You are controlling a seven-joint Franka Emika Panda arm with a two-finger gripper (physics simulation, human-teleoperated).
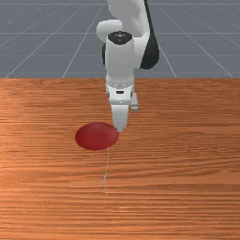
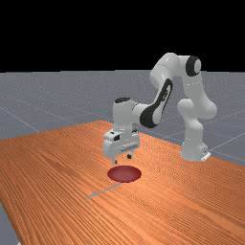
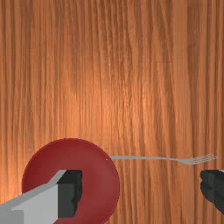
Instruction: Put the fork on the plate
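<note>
While our gripper [image 2: 122, 159] hung above the table with fingers well apart, the fork [image 3: 189, 162] lay below and slightly left of it in the front view. Its handle met the plate [image 1: 93, 136] at the rim; its long axis ran toward the frame's bottom, parallel to our finger opening. We judged a quarter turn necessary before gripping.
</note>
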